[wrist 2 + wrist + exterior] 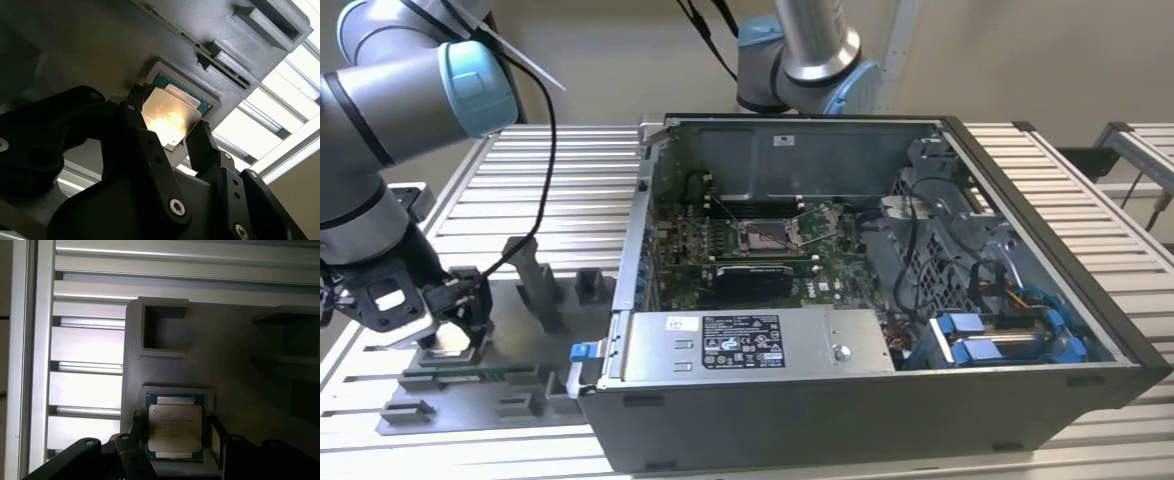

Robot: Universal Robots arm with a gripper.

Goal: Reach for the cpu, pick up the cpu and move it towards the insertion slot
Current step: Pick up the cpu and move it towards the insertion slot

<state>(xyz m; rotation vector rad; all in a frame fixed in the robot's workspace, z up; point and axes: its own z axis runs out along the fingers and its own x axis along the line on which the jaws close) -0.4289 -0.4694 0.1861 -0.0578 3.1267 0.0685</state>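
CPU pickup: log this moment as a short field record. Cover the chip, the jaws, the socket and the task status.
cpu: lies flat, metal top up, in its recess in the grey fixture plate
jaws: open, one on each side of the cpu, seen in both wrist views
lift: not yet done; the cpu sits in the recess
insertion slot: on the green motherboard inside the open computer case, to the exterior view's right of the fixture plate
support: slatted metal table under the fixture plate and the case
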